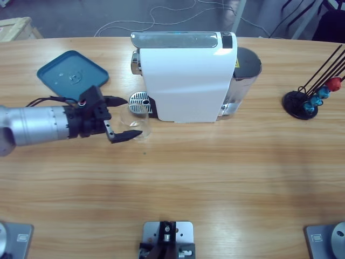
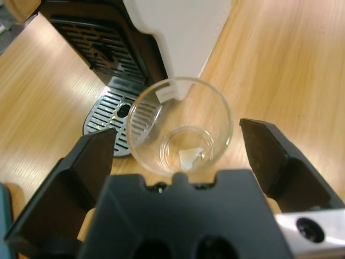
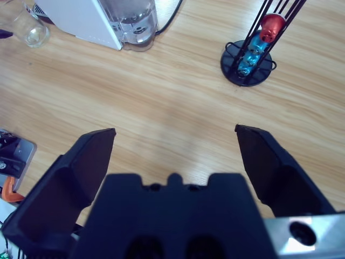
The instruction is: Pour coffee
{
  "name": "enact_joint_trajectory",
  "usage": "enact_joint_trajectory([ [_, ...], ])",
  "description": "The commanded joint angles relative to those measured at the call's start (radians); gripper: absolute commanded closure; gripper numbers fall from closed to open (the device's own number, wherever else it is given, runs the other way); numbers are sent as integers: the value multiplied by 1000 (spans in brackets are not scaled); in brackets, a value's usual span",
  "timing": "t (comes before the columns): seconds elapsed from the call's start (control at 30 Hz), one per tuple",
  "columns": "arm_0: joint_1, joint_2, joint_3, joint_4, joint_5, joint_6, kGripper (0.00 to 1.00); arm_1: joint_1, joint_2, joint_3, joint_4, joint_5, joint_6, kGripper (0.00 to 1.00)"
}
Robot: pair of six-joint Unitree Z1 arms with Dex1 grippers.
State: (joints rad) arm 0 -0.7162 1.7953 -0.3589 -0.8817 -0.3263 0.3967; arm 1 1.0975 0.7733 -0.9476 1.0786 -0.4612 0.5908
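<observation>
Teal tray (image 1: 73, 74): square, rounded corners, smooth plastic, lying flat on the pale wood-grain worktop (image 1: 215, 172) at far left.

Left arm: silver ribbed cylinder with black wrist, entering from the left edge. Left tool (image 1: 123, 117), (image 2: 178, 156): two matt black angular jaws spread wide, one on either side of the glass, neither visibly pressing its wall.

Glass tumbler (image 1: 138, 120), (image 2: 180, 125), (image 3: 30, 27): clear, round, tapering to a thick base, standing upright on the worktop just beside the drip grille. In the left wrist view the base looks clear; no dark coffee layer shows in it.

Drip grille (image 1: 139, 101), (image 2: 116, 116): rounded chrome plate with parallel slots, projecting from the foot of the machine.

Coffee machine (image 1: 186, 75), (image 2: 175, 32): glossy white slab-sided body, silver-grey top band, black base; a translucent water tank (image 1: 245, 70), (image 3: 132, 21) at its right end.

Capsule stand (image 1: 304, 102), (image 3: 249, 59): black round base with thin black wire rods rising at a slant, carrying small blue capsules low down and a red capsule above; well apart from the machine, near the right edge.

Right tool (image 3: 175, 148): black jaws spread wide over bare worktop, pinching nothing.
</observation>
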Motion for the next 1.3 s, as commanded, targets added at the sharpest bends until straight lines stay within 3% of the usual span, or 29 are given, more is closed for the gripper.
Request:
enact_joint_trajectory([
  [0.03,9,149,20,-196,-51,-1,13,-8,49,3,11,15,-12,0],
  [0.1,9,153,21,-202,-51,-2,23,-10,50,3,11,14,-12,0],
  [0.13,9,153,21,-202,-51,-2,96,-10,50,3,11,14,-12,0],
  [0.23,9,154,28,-203,-51,-2,487,-15,49,2,11,14,-12,0],
  [0.27,9,153,36,-207,-52,0,527,-17,48,1,11,14,-12,0],
  [0.33,9,153,66,-226,-54,0,509,-21,47,2,11,15,-12,0],
  [0.37,9,153,82,-239,-54,-1,444,-21,47,2,11,14,-12,0],
  [0.4,9,153,96,-250,-54,-1,273,-22,47,2,11,14,-12,0],
  [0.47,9,154,115,-269,-53,-2,102,-26,47,3,11,13,-12,0],
  [0.57,9,153,122,-274,-53,-2,148,-30,44,3,11,13,-12,0],
  [0.6,9,153,124,-275,-52,-3,327,-32,44,3,11,13,-12,0],
  [0.63,9,149,130,-277,-38,-11,750,-34,44,3,11,13,-12,0],
  [0.67,9,143,140,-279,-26,-23,990,-37,43,3,11,13,-12,0],
  [1.07,76,58,180,-364,-59,-33,1000,-65,32,7,3,14,-14,0],
  [1.3,295,2,120,-330,-200,6,1000,-65,31,10,-2,12,-14,0],
])
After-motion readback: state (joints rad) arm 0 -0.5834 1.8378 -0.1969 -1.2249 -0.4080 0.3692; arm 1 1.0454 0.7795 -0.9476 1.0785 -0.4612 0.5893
